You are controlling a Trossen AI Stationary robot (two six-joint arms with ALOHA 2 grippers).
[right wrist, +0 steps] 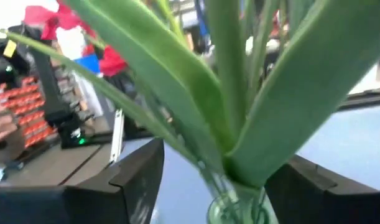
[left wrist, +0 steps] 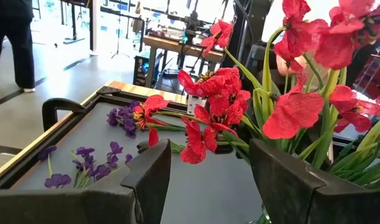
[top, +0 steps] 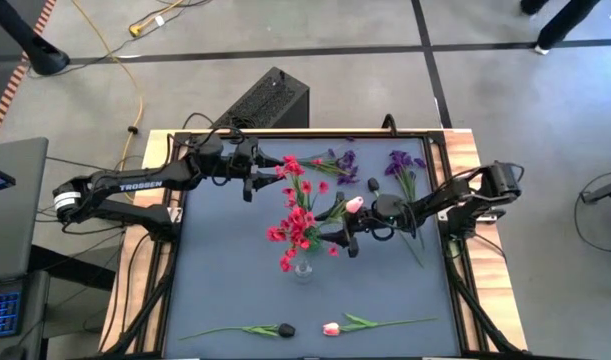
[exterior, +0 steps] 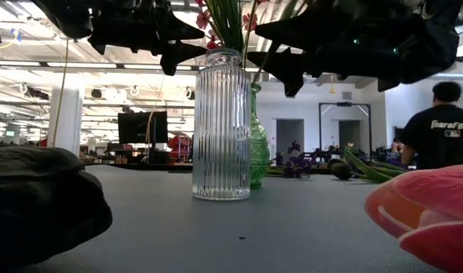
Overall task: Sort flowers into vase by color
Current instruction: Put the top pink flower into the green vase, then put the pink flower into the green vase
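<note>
A clear ribbed vase stands mid-table and is empty. A green vase stands right behind it, with a bunch of red flowers, a pink-white tulip and its green leaves rising from its neck. My right gripper is open above that neck, one finger on either side of the stem and leaves. My left gripper hovers open at the far left of the red blossoms. Purple flowers lie flat near the far edge.
A dark tulip and a pink-white tulip lie on the mat near the table's near edge, looming large in the low view. A raised black frame borders the mat. A person stands in the room beyond.
</note>
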